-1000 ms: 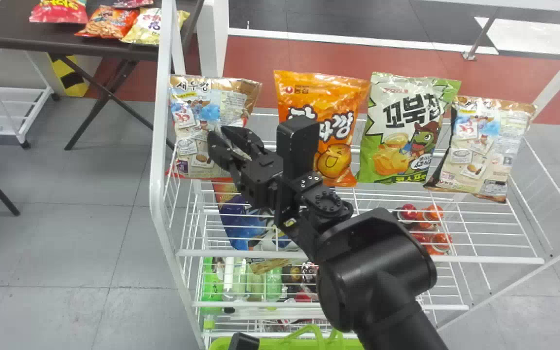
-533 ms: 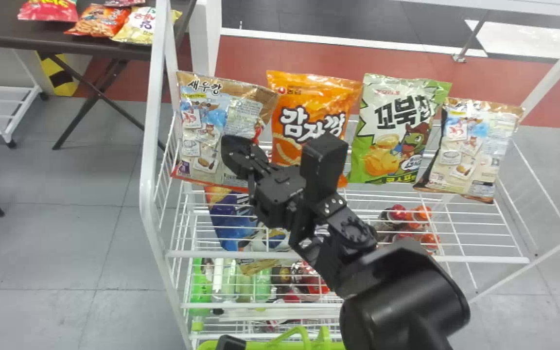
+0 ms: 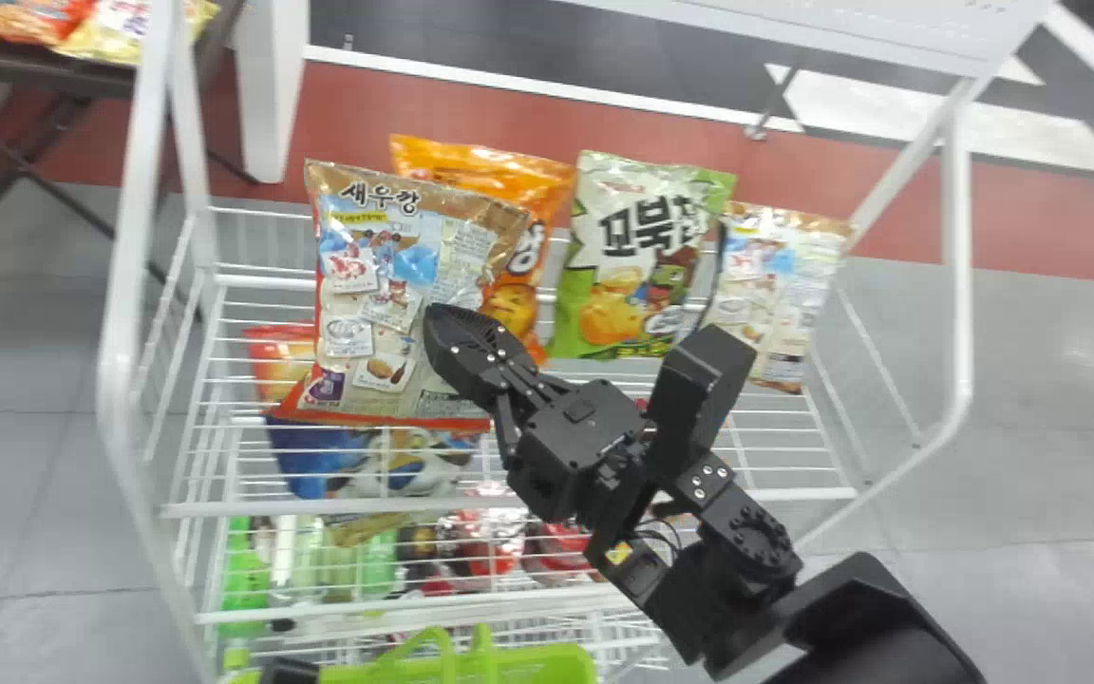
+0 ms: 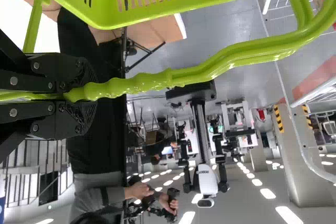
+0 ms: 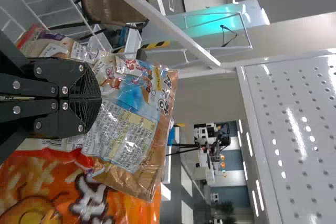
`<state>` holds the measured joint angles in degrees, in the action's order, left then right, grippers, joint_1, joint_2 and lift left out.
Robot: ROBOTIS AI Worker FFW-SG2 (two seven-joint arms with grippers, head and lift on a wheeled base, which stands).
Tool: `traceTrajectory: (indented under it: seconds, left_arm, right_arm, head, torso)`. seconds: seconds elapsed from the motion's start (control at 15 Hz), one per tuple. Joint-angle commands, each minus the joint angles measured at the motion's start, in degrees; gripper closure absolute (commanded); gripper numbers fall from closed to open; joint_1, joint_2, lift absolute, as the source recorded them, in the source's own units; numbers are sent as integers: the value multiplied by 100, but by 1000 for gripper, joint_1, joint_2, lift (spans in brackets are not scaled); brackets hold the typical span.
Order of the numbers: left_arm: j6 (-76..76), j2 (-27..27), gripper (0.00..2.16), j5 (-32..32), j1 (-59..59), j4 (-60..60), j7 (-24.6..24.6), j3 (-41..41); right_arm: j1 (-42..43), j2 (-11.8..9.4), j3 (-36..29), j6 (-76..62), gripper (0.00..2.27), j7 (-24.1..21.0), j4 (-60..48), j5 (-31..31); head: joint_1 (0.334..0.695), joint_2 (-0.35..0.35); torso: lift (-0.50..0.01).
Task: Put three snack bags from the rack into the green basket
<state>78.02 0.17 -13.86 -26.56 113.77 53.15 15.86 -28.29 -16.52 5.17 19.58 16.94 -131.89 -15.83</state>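
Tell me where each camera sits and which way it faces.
Head view: on the head, facing forward and down at the rack; the right arm shows.
Left wrist view: on the left wrist, facing past the green basket into the room; the left gripper shows.
Right wrist view: on the right wrist, facing over the bags into the room; the right gripper shows.
Head and right wrist views share the brown bag and orange bag.

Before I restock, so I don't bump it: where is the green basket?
The green basket is at the head view's bottom edge, left of centre, by the rack, its handle in the left hand.
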Motion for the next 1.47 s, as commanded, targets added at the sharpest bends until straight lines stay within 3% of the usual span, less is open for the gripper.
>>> traceTrajectory:
  seconds: [0.0,0.07,0.13,0.2,0.4,0.6,0.93,1.13,1.4]
  left_arm:
    - [-124,-32,1278,-56,54,-75,-6,-179]
    - [-124,-32,1278,-153,37,-83,-6,-320]
    - [-177,-32,1278,-179,28,-101,-15,-382]
    - [-177,-32,1278,-153,28,-101,-6,-425]
    - [-177,-32,1278,-153,72,-110,-59,-452]
    - [-142,-32,1278,-196,107,-110,-68,-522]
    - [52,-32,1281,-223,142,-57,-59,-548]
    - [122,-32,1278,-302,142,-4,-6,-610]
    - [632,-32,1278,-451,-7,541,47,-592]
  right_arm:
    - [-546,-299,-877,517,2216,178,-689,-526]
    - [-546,-484,-1132,921,2216,205,-786,-843]
    - [-696,-519,-1607,1431,2216,363,-953,-1071]
    - [-871,-422,-2099,1888,2216,530,-1102,-1176]
    - [-1038,219,-3321,2978,2219,1716,-1181,-1291]
    - [-1161,219,-4085,4472,2219,2296,-1181,-1765]
    - [-1469,17,-4261,5580,2223,3017,-1217,-1721]
    - [-1636,-203,-3734,5474,2223,3008,-839,-1387]
    - [-1671,-256,-2969,4753,2223,2894,-399,-1097]
  head:
    - [695,-350]
    - [695,-350]
    - [695,-350]
    - [695,-350]
    - [695,-350]
    - [695,-350]
    - [695,-350]
    - [695,-350]
    - [695,-350]
  torso:
    - [0]
    - [0]
    - [0]
    - [0]
    - [0]
    - [0]
    - [0]
    - [0]
    - [0]
